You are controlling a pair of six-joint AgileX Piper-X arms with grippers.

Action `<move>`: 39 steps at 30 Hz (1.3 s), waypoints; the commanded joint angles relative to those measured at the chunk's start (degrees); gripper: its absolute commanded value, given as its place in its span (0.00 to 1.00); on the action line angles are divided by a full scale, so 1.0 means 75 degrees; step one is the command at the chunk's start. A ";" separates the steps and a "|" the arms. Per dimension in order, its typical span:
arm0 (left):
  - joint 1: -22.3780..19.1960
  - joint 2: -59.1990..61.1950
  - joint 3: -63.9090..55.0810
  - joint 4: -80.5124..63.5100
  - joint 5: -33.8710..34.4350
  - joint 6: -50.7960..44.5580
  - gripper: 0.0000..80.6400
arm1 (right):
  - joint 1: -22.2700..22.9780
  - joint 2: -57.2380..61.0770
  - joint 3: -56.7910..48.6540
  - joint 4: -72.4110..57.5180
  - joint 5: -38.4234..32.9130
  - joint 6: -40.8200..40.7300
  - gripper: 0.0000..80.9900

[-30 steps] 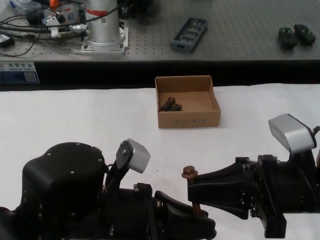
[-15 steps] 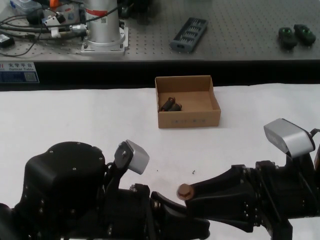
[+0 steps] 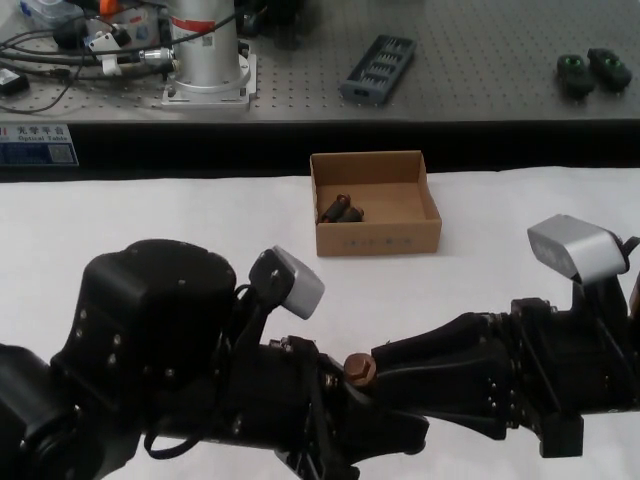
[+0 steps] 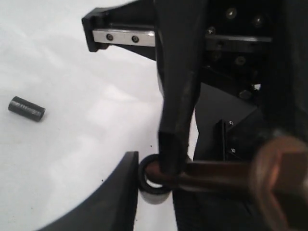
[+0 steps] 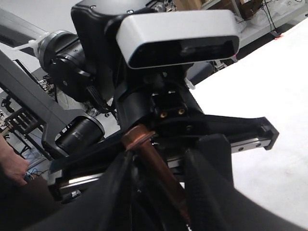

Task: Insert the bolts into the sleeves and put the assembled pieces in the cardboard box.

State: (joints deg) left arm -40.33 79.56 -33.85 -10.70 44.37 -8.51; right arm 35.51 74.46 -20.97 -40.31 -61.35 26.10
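In the left wrist view, my left gripper [image 4: 154, 195] is shut on a short black sleeve [image 4: 152, 182]. The tip of a copper bolt [image 4: 216, 171] sits in the sleeve's mouth. My right gripper [image 5: 161, 185] is part open around this bolt [image 5: 153, 161], its fingers [image 5: 211, 168] on either side of the shaft. In the high view the two grippers meet low at the centre, with the bolt head [image 3: 360, 368] between them. The cardboard box [image 3: 378, 238] stands farther back and holds two dark assembled pieces [image 3: 341, 210]. A loose sleeve [image 4: 26, 108] lies on the white sheet.
The white sheet [image 3: 150, 215] covers the bench around the box. Behind it is a perforated metal board [image 3: 480, 85] with a metal post base [image 3: 208, 60], cables, a dark bit rack [image 3: 378, 66] and two green-black parts [image 3: 594, 70].
The right gripper has stayed roughly in place with the bolt, tilting it from upright toward the left gripper. The left gripper has also stayed roughly in place.
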 commanded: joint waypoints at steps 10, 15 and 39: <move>-0.0188 -0.0607 -0.0116 0.1184 -0.0233 0.0630 0.14 | -0.0412 -0.0094 -0.0090 0.0078 -0.0011 -0.0027 0.27; -0.0188 -0.0971 -0.0116 0.1615 -0.0568 0.0952 0.14 | -0.0424 -0.0094 -0.0090 0.0078 -0.0121 -0.0057 0.22; -0.0226 -0.0967 -0.1242 0.4639 -0.2342 0.3502 0.14 | -0.0709 -0.0094 -0.0073 0.0131 -0.0003 -0.0229 0.22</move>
State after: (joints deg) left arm -41.66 72.93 -41.23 20.83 30.79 13.13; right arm 30.31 74.46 -21.10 -39.25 -61.46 24.87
